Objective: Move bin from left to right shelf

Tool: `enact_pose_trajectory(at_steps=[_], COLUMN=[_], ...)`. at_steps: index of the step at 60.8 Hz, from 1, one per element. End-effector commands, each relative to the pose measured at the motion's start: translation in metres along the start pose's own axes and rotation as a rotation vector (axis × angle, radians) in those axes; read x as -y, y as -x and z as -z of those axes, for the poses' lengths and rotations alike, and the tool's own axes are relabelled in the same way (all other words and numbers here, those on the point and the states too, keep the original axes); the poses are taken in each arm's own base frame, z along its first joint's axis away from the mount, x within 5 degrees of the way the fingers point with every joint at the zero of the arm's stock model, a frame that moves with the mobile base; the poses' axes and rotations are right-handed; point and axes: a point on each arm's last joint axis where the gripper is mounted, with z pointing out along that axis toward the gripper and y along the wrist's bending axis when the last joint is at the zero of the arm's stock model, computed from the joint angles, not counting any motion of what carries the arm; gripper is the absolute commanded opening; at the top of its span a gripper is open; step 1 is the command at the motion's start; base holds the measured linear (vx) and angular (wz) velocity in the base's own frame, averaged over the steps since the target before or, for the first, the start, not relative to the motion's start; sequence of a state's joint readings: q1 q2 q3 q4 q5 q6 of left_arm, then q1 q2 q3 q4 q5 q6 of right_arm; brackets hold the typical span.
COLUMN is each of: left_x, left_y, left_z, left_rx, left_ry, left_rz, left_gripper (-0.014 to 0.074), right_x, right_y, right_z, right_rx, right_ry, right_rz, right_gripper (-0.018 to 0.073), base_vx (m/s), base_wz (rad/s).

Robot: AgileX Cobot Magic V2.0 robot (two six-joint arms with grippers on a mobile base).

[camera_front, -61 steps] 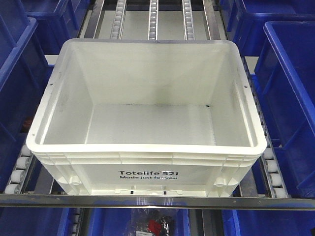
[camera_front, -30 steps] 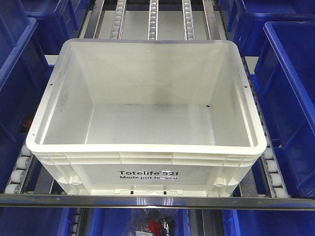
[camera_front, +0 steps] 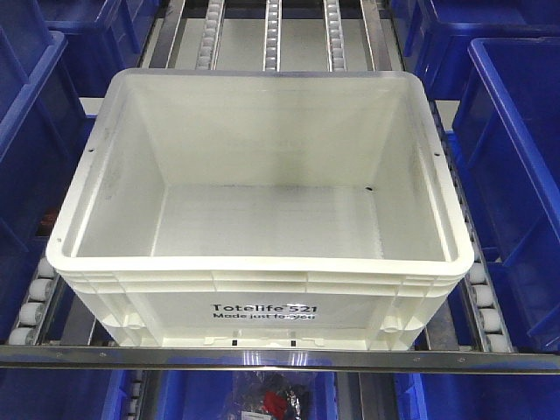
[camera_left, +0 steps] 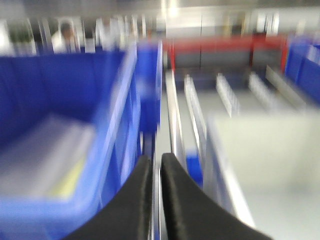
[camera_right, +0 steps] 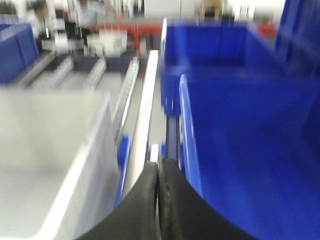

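The white bin (camera_front: 262,210) sits open and empty on the roller shelf, its "Totelife 521" print facing me. Neither gripper shows in the front view. In the blurred left wrist view my left gripper (camera_left: 156,161) is shut with only a sliver between its black fingers, holding nothing. It sits in the gap left of the bin's side wall (camera_left: 270,165). In the right wrist view my right gripper (camera_right: 158,165) is shut and empty, in the gap right of the bin's other side wall (camera_right: 45,160).
Blue bins flank the white one: left (camera_front: 26,131) (camera_left: 60,125) and right (camera_front: 516,175) (camera_right: 245,130). Roller tracks (camera_front: 273,35) run back behind the bin. A metal shelf rail (camera_front: 280,359) crosses the front, with more blue bins and a bag (camera_front: 276,404) below.
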State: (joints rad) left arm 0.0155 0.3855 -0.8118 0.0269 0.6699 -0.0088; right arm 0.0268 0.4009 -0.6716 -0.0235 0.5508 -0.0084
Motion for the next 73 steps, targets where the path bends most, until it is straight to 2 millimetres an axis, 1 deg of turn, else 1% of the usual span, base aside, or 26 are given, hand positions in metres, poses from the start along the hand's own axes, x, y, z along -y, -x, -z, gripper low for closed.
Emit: enact_pose_trajectory(at_steps=[1,6,14,22,27,31,34,39,43,48,51,53,56,64,73], left_x=[0.001,0.001,0.001,0.001,0.001,0.001,0.001,0.001,0.001,0.001,0.001,0.001,0.001,0.001,0.002], left_y=[0.003,-0.005,-0.006,-0.006,-0.007,-0.008,-0.008,-0.008,-0.008,-0.008,-0.008,-0.008,-0.008,-0.008,-0.008], left_z=[-0.009,-0.014,-0.017,-0.017,-0.017,-0.016,-0.016,-0.016,-0.016,-0.016,-0.016,-0.016,-0.016,-0.016,-0.016], left_rx=[-0.069,-0.165,-0.191,-0.192,-0.2,-0.209,-0.213,-0.213,-0.212,-0.213,-0.213,-0.213,-0.213,-0.214,-0.212], left_ry=[-0.004,-0.004,-0.004,-0.004,-0.004,-0.003,-0.003,-0.003,-0.003,-0.003,-0.003,-0.003,-0.004,-0.004,-0.023], left_rz=[0.013,0.013,0.013,0.013,0.012,0.011,0.009,0.009,0.009,0.009,0.009,0.009,0.01,0.01,0.022], left_gripper=[0.0038,0.0038,0.0038,0.004,0.005,0.0082,0.0129,0.0237,0.0352,0.047,0.0518,0.0547,0.0569,0.0577,0.0577], right_x=[0.0,-0.001,-0.001,-0.001,-0.001,-0.001,-0.001,-0.001,-0.001,-0.001,-0.001,-0.001,-0.001,-0.001,0.0], right_y=[0.004,-0.004,-0.01,-0.012,-0.012,-0.012,-0.012,-0.013,-0.014,-0.014,-0.015,-0.015,-0.016,-0.018,-0.018], right_z=[-0.012,-0.022,-0.032,-0.036,-0.036,-0.036,-0.036,-0.036,-0.036,-0.036,-0.036,-0.035,-0.035,-0.034,-0.034], right_rx=[-0.061,-0.151,-0.239,-0.264,-0.264,-0.266,-0.271,-0.282,-0.287,-0.292,-0.299,-0.303,-0.315,-0.337,-0.337], right_ry=[0.006,0.008,0.009,0.009,0.01,0.01,0.01,0.011,0.011,0.012,0.012,0.012,0.012,0.01,0.013], right_rz=[-0.002,-0.002,0.0,-0.001,0.0,0.001,0.002,0.005,0.009,0.012,0.012,0.012,0.012,0.026,0.081], right_gripper=[-0.0008,-0.0008,-0.0008,-0.0003,0.0021,0.0073,0.0123,0.0253,0.0392,0.0545,0.0631,0.0674,0.0727,0.0725,0.0691], base_vx=[0.0,0.0,0.0,0.0,0.0,0.0,0.0,0.0,0.0,0.0,0.0,0.0,0.0,0.0,0.0], base_wz=[0.0,0.0,0.0,0.0,0.0,0.0,0.0,0.0,0.0,0.0,0.0,0.0,0.0,0.0,0.0])
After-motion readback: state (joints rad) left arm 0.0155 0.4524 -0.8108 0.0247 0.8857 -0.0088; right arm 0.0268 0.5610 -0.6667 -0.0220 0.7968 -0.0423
